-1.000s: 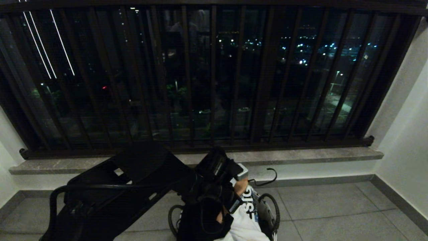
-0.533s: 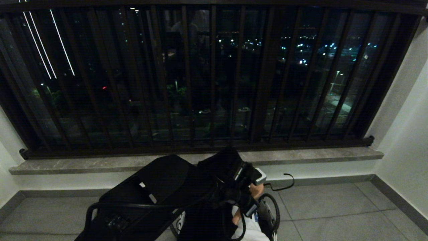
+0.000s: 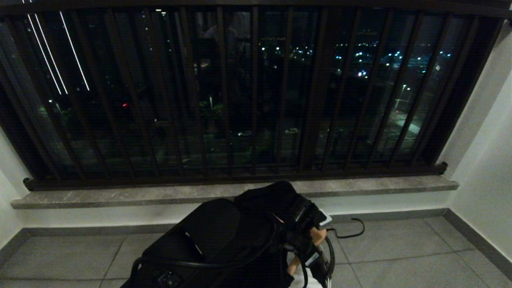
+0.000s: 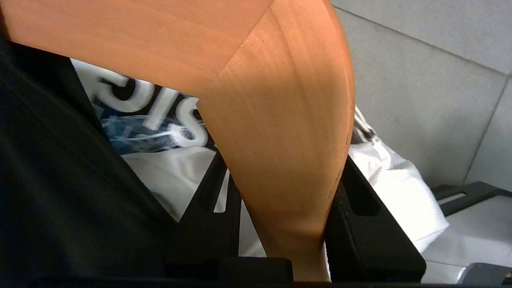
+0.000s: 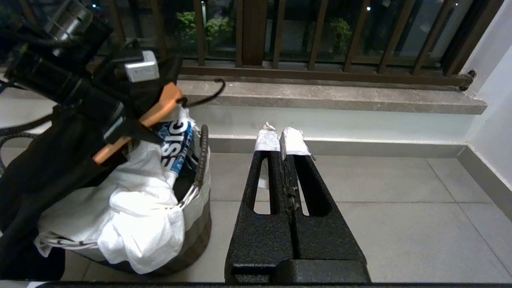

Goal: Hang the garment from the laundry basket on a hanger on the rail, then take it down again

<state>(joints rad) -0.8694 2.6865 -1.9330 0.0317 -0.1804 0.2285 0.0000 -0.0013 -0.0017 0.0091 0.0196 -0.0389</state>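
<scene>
Left gripper [image 4: 280,236] clamped on the wooden hanger [image 4: 256,104], one black finger [image 4: 360,224] on each side of the arm of it, over the laundry basket [image 5: 200,224] on the tiled floor [image 5: 400,208]. Seen from the right wrist: hanger tilted, its dark wire hook [image 5: 212,90] pointing toward the stone sill [image 5: 340,98]. White garment [image 5: 132,208] with black-and-white lettering heaped in the basket and spilling over its rim, touching or nearly touching the hanger; threaded on it or not, cannot tell. Right gripper [image 5: 283,140] parked low beside the basket, padded tips pressed together, nothing between them. No pale rail in sight, only dark window bars [image 3: 256,92].

Judged handling: garment light, soft and floppy, likely to sag, bunch and slide off smooth wood. Hanger stiff, rigid and fairly slick. Best hold probably on the wooden arm near the neck, as now, hook left free for the rail. Collar or shoulder seam the likely place to pinch the cloth.
</scene>
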